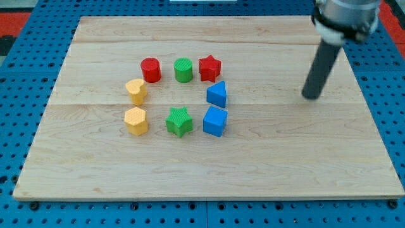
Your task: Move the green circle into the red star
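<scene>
Our tool's tip (311, 96), a bare rod gripping nothing, rests well right of the green circle (183, 69), which sits just beside the red star (209, 68) on the tabletop (304, 158).

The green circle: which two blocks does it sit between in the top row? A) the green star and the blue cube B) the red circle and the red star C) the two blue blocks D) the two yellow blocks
B: the green circle sits in the top row with the red circle on the view's left and the red star on the view's right.
</scene>
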You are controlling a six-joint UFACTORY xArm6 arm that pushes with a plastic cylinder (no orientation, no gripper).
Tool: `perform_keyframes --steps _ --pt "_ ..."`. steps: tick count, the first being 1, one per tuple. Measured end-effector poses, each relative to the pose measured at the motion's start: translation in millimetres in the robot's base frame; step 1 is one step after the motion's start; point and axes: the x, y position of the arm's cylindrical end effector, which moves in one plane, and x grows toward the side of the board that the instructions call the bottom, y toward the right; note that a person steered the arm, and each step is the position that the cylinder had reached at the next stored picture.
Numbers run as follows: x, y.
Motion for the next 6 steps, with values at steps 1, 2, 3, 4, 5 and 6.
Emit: perform_keyframes --steps 1,2,3,4,5,6 --pt "40.7 -69.3" --pt "16.6 -145.1" --pt "-31.7 -210.7" --pt "-69.8 -243.6" --pt "-79.6 -253.2" --pt "-82.0 -238.2"
